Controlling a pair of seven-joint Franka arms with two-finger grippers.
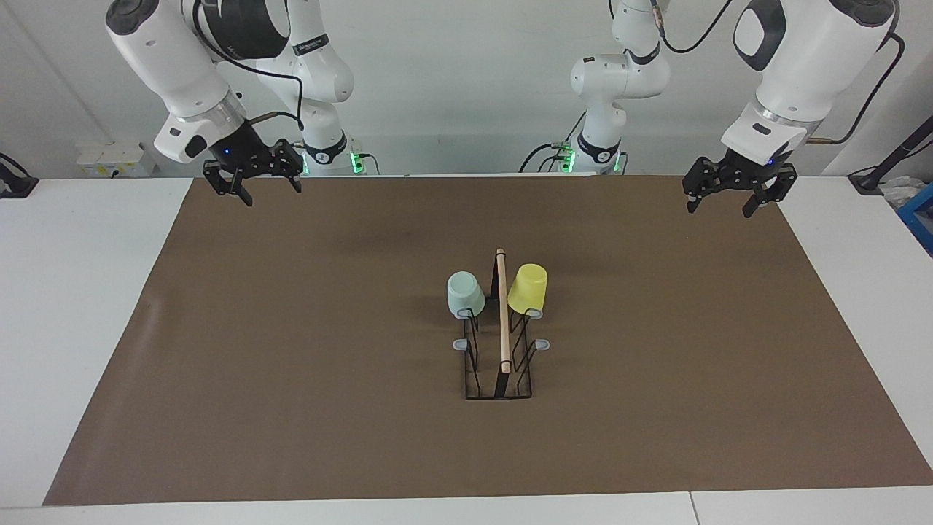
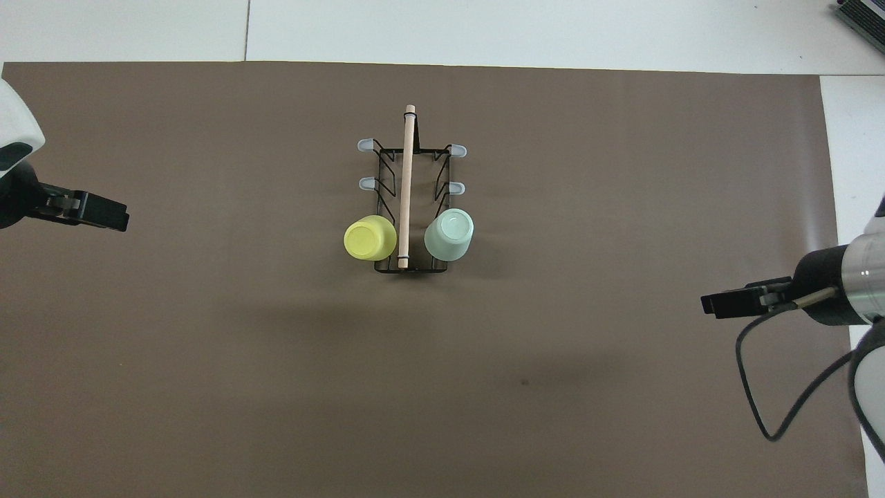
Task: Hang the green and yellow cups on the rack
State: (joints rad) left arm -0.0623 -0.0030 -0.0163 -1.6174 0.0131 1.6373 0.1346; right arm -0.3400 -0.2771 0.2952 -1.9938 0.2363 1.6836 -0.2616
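On the rack (image 1: 500,343): pale mint green cup (image 1: 465,294) and bright yellow cup (image 1: 528,287), both upside down on the prongs nearest the robots (wooden rod between them).
Left gripper (image 1: 734,195): raised, jaws apart, empty.
Right gripper (image 1: 251,182): raised, jaws apart, empty.
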